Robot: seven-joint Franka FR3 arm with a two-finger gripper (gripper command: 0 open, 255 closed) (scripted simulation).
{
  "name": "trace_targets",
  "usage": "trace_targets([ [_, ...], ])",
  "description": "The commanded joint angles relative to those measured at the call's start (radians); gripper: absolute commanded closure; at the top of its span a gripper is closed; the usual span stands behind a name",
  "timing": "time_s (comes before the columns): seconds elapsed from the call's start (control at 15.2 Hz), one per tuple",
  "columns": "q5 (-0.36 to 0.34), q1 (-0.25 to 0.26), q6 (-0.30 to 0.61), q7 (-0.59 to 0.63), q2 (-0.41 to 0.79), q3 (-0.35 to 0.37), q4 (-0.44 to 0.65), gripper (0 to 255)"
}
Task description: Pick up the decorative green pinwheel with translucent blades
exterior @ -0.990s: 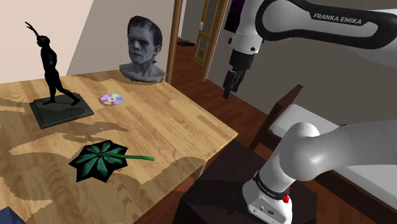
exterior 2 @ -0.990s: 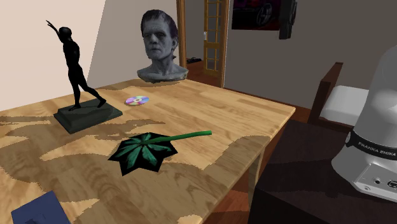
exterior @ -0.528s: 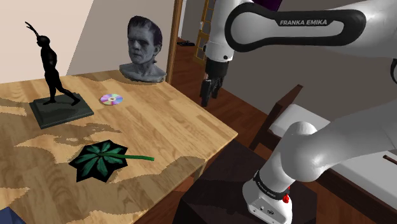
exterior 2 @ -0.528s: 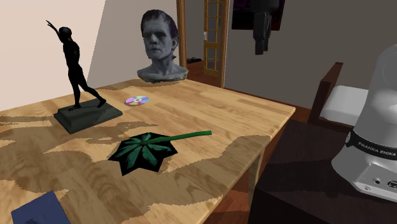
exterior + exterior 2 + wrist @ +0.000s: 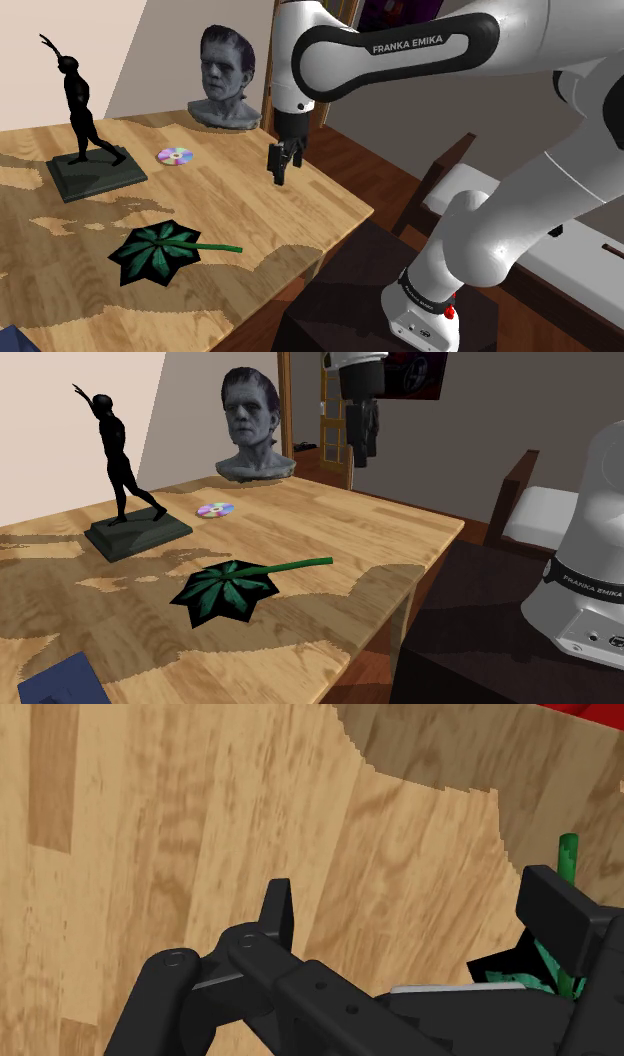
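The green pinwheel (image 5: 155,250) lies flat on the wooden table (image 5: 290,200), its dark green blades spread like a star and its thin green stem (image 5: 220,247) pointing toward the table's edge. It also lies mid-table in the second exterior view (image 5: 225,590). My gripper (image 5: 280,176) hangs in the air above the table, well off to the shoulder view's right of the pinwheel and apart from it. In the wrist view the gripper (image 5: 420,919) stands open with bare wood between its fingers; the pinwheel's stem (image 5: 568,854) pokes out behind one finger (image 5: 560,909).
A black dancer statue (image 5: 85,110) on a dark base, a small disc (image 5: 174,155) and a grey bust (image 5: 228,78) stand at the table's far side. A blue object (image 5: 65,682) lies at the near corner. A white-cushioned seat (image 5: 470,185) is beyond the table's edge.
The arm has swung toward the shoulder view's left, carrying the gripper from beyond the table's edge to over the tabletop and lower. The pinwheel has not moved.
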Motion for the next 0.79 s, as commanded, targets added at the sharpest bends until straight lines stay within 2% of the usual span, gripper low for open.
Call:
trace_targets([
  [0.0,-0.009,0.012,0.015,0.019,0.079,0.024,0.054,0],
  [0.73,-0.116,0.106,0.052,0.139,0.496,0.121,0.365,0],
])
